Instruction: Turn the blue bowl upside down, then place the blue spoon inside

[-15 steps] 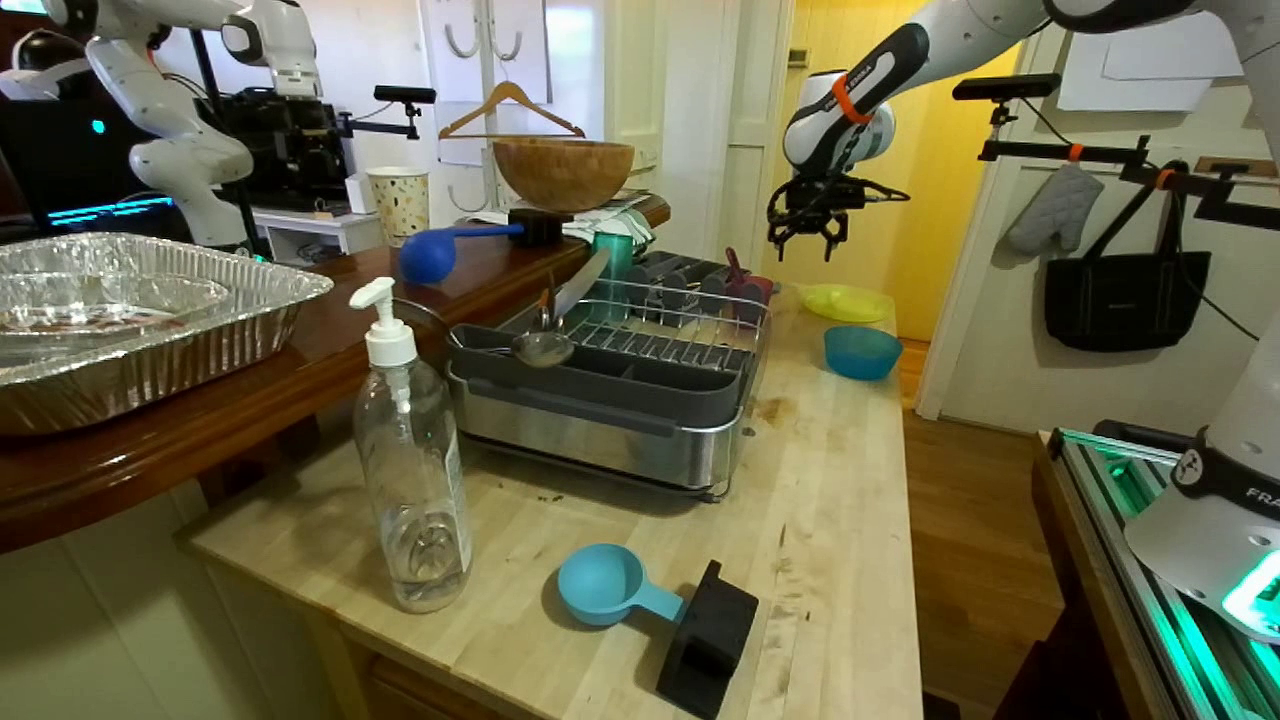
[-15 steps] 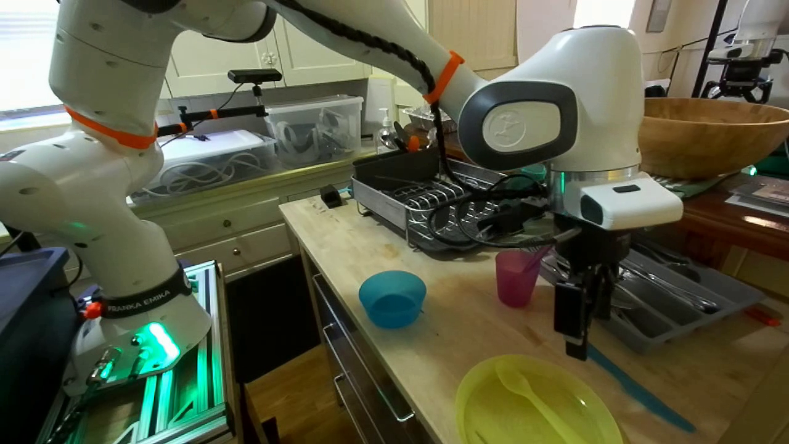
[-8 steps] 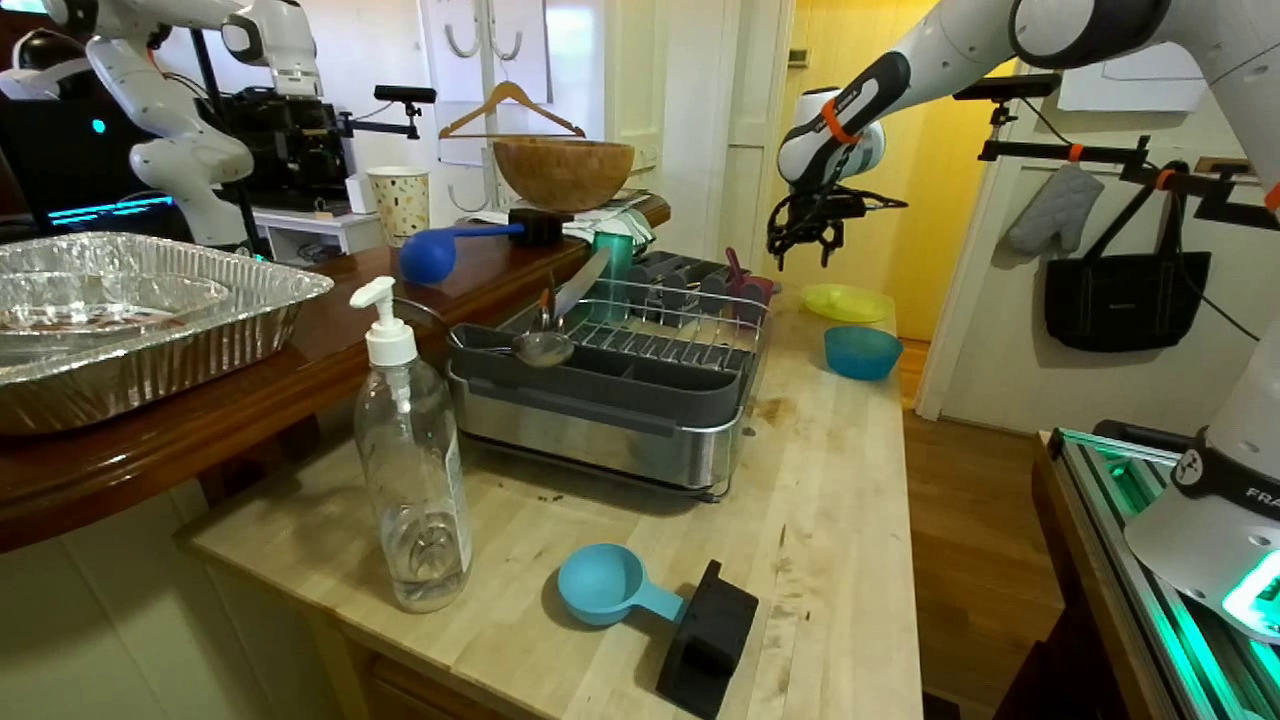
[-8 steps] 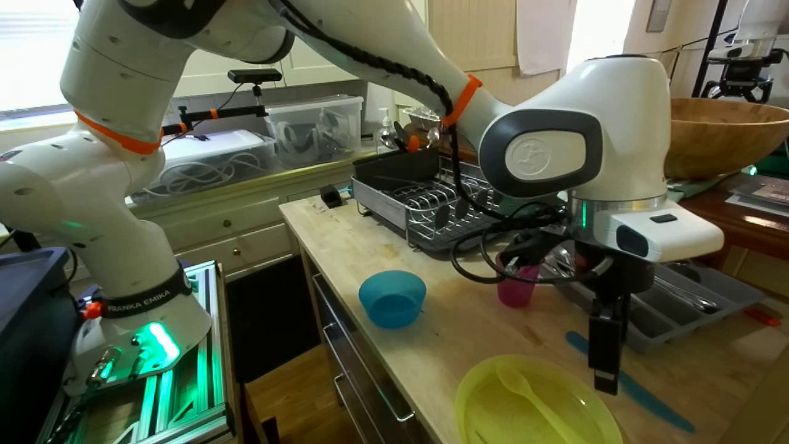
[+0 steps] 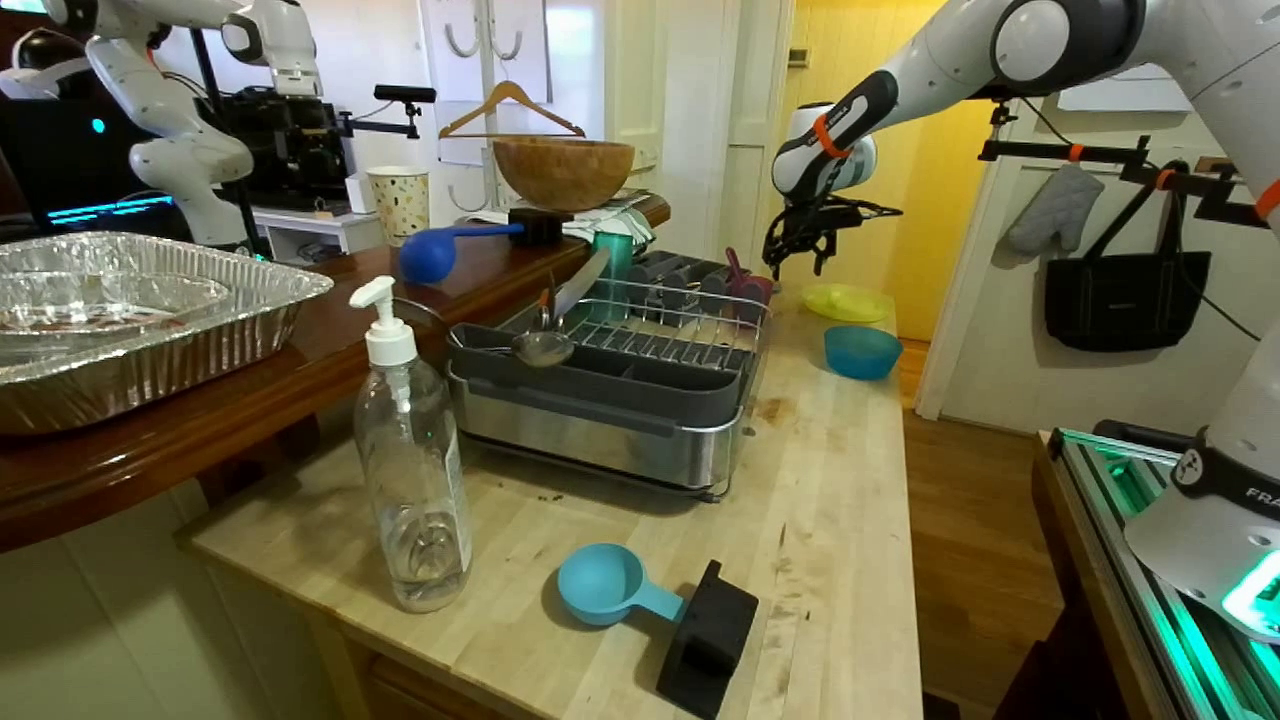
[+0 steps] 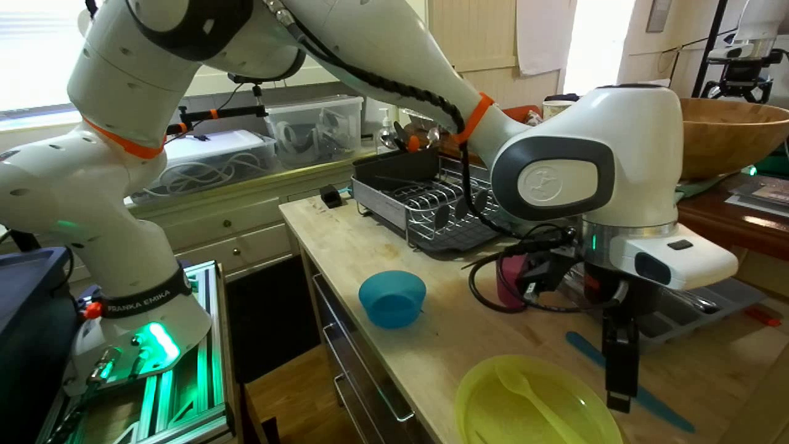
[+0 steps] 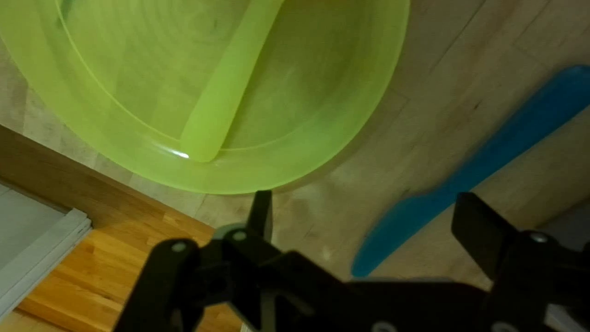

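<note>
In an exterior view, the table (image 6: 468, 333) has a plate (image 6: 487, 401) at its near side. Right of that hangs the gripper (image 7: 366, 214), jaws apart, holding nothing. I guess the bowl (image 6: 392, 302), farther left, should get the thin blue knife (image 7: 465, 177), maybe the spoon meant: turn across it, go down softly, pinch its middle. The bowl is round, plain blue, mouth up.
</note>
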